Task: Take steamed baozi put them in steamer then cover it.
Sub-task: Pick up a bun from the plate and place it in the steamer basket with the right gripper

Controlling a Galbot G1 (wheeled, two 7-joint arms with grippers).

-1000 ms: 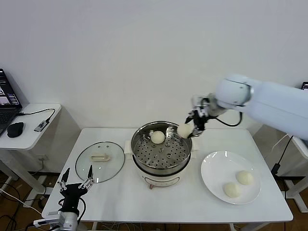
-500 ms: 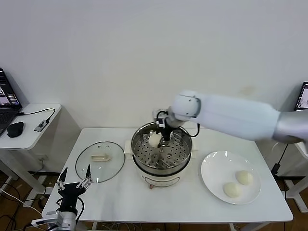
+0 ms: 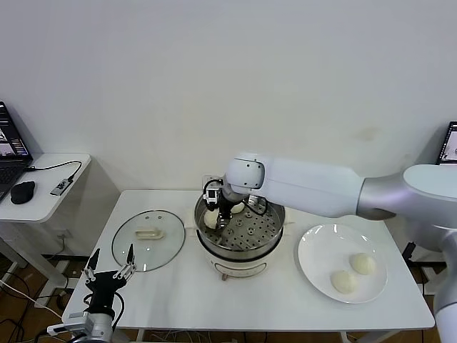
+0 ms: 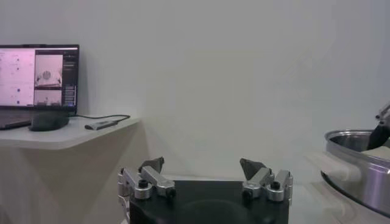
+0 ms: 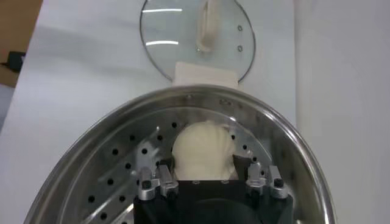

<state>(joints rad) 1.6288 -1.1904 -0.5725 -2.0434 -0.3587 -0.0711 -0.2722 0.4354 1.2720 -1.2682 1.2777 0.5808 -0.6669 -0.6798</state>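
One baozi (image 5: 203,148) moved to steamer (image 3: 241,230) left side, right gripper (image 3: 216,211) fingers straddling it.

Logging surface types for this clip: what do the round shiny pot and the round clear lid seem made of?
The round shiny pot looks like polished steel: mirror-bright wall, perforated metal tray. The round clear lid looks like glass: the table shows through, with a thin metal rim; its cream handle is probably plastic.
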